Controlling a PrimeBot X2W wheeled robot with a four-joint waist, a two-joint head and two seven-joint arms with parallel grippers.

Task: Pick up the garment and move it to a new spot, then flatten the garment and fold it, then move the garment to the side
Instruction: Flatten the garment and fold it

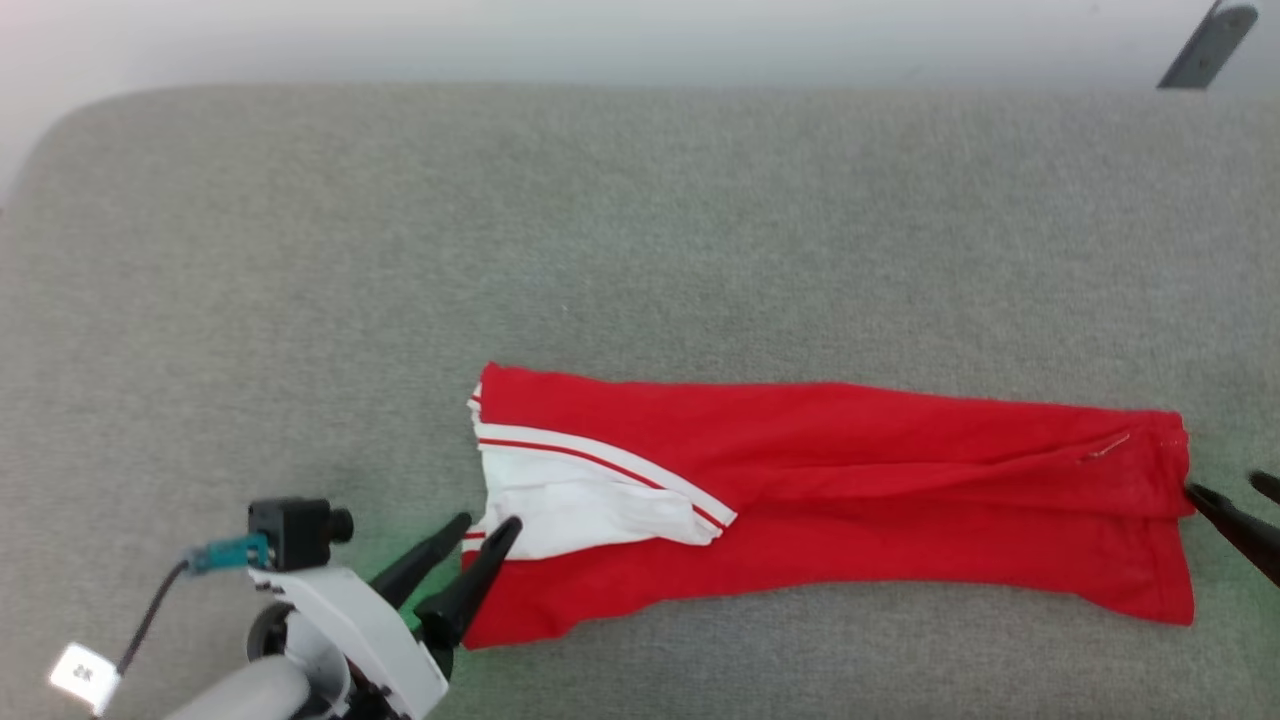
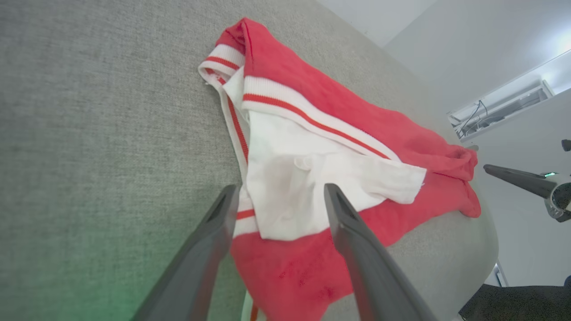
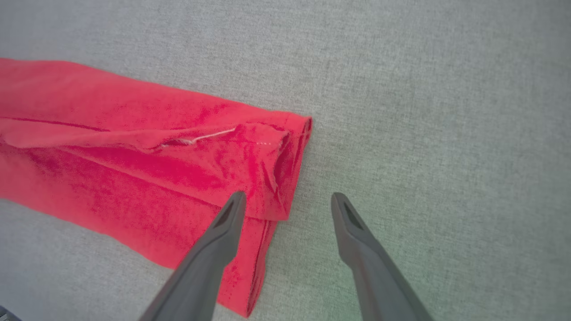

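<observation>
I am looking down at a grey fabric-covered table (image 1: 300, 250) with a pale wall behind it, and the garment (image 1: 850, 470) is lying across the near half of it as a long, narrow, folded band running left to right. Its red body is stretching towards the right, while a white sleeve (image 1: 570, 505) with red-and-white striped trim (image 1: 600, 455) is lying on top at the left end. My left end effector (image 1: 487, 523) is sitting at that left end with its fingers spread wide and gripping nothing; through the left wrist camera I am seeing one finger (image 2: 214, 232) along the striped edge and the other (image 2: 348, 227) over the sleeve and the red cloth, though I cannot tell whether they are touching the fabric. My right end effector (image 1: 1222, 485) is standing at the garment's right end, equally wide open and empty; in its wrist camera one finger (image 3: 223, 236) is lying over the folded red hem (image 3: 285, 178) and the other (image 3: 357, 240) is over bare grey table just beside it.
</observation>
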